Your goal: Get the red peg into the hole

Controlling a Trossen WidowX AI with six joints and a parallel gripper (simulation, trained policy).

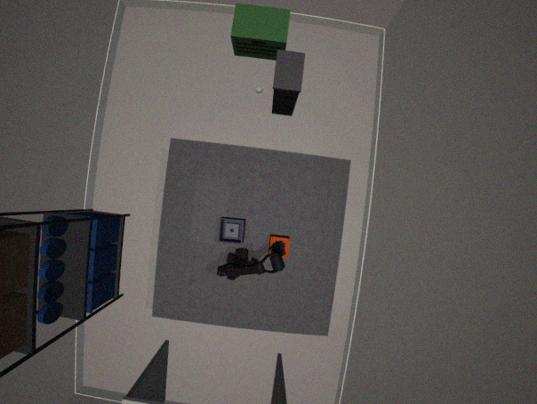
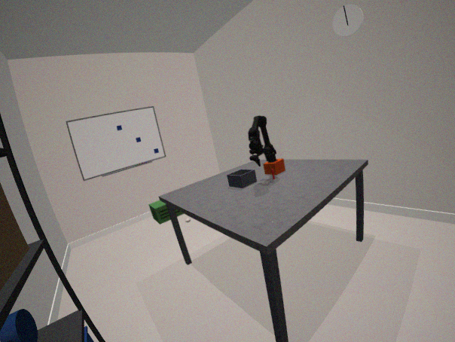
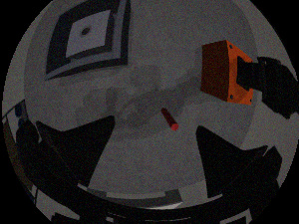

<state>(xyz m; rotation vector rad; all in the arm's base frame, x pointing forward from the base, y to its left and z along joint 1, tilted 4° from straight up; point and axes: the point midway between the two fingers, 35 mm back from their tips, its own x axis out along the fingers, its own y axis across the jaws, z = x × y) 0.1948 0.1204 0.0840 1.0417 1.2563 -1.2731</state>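
The red peg stands upright on the table, near the orange block. In the wrist view it shows beyond and between the fingertips; in the top view the arm hides it. The dark open box stands apart from the peg, and its light plate has a dark hole near the middle. My gripper is open, its fingers wide apart with nothing between them. In the exterior view it hangs above the table, between box and orange block.
The orange block sits at the arm's base, on the grey table. A shelf rack with blue items, a green cabinet and a grey cabinet stand off the table.
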